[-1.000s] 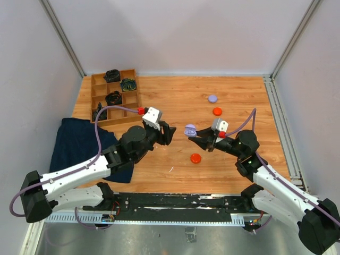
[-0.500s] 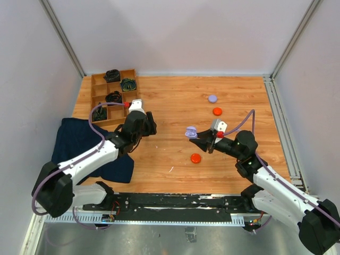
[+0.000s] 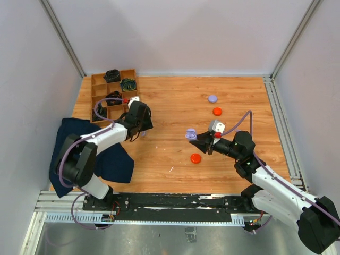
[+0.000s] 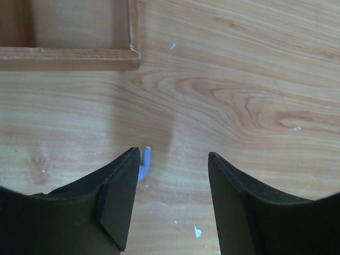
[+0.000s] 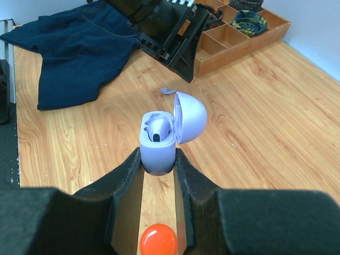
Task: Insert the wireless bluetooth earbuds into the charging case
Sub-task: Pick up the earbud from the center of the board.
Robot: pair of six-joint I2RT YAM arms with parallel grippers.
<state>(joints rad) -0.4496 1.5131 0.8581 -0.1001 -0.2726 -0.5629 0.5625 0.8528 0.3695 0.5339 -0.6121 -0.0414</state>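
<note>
My right gripper [image 5: 158, 158] is shut on the lavender charging case [image 5: 158, 151], held well above the table with its lid tipped open. One lavender earbud [image 5: 159, 129] sits in the case. In the top view the case [image 3: 190, 133] is at mid-table, at the tip of my right gripper [image 3: 198, 139]. A second lavender earbud [image 4: 144, 162] lies on the wood, right beside the tip of my left gripper's left finger [image 4: 119, 196]. My left gripper [image 4: 172, 154] [image 3: 139, 129] is open and empty, low over the table near the tray. The right wrist view also shows this loose earbud [image 5: 168, 91].
A wooden compartment tray [image 3: 99, 95] holding black coiled bundles stands at the back left, its corner [image 4: 69, 58] just ahead of my left gripper. A dark blue cloth [image 3: 79, 146] lies at the left. Two orange discs [image 3: 196, 158] [image 3: 217, 111] and a lavender disc [image 3: 213, 99] lie near my right gripper.
My left arm has swung away from the middle of the table, back and to the left toward the tray, staying open. My right gripper with the case has barely shifted.
</note>
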